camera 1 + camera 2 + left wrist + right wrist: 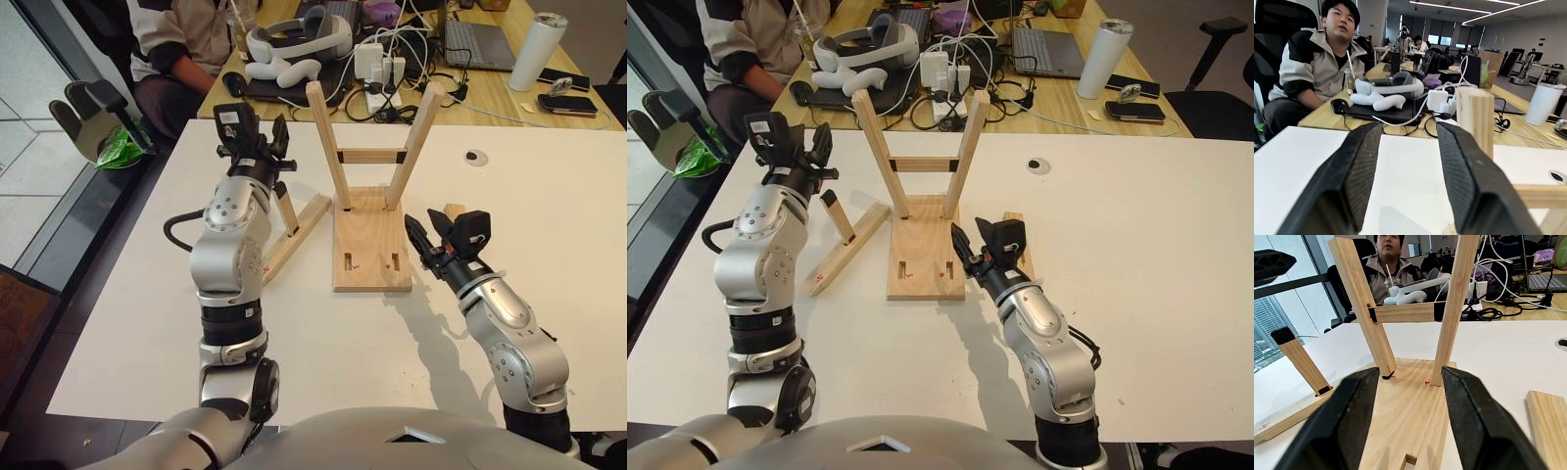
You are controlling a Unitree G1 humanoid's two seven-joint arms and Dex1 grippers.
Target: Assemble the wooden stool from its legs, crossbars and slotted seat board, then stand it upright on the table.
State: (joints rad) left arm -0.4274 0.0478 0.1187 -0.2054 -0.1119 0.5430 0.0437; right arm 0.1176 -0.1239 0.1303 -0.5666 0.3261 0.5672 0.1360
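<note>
The slotted seat board [370,257] lies flat mid-table. Two legs [329,147] stand in its far end, joined by a crossbar [372,155]. A loose leg [299,233] with a short crossbar [286,211] sticking up lies left of the board. Another loose leg [1017,240] lies at the board's right, partly hidden behind my right gripper [426,227]. That gripper is open, low beside the board's right edge and pointing at it, its fingers [1359,416] framing the board [1405,406]. My left gripper [257,145] is open and empty, raised above the left loose leg.
A wooden desk [490,83] behind the white table holds a headset [294,44], cables, a laptop and a white tumbler [536,49]. A person sits at the back left. A grommet hole [476,157] marks the table's far right. The near table surface is bare.
</note>
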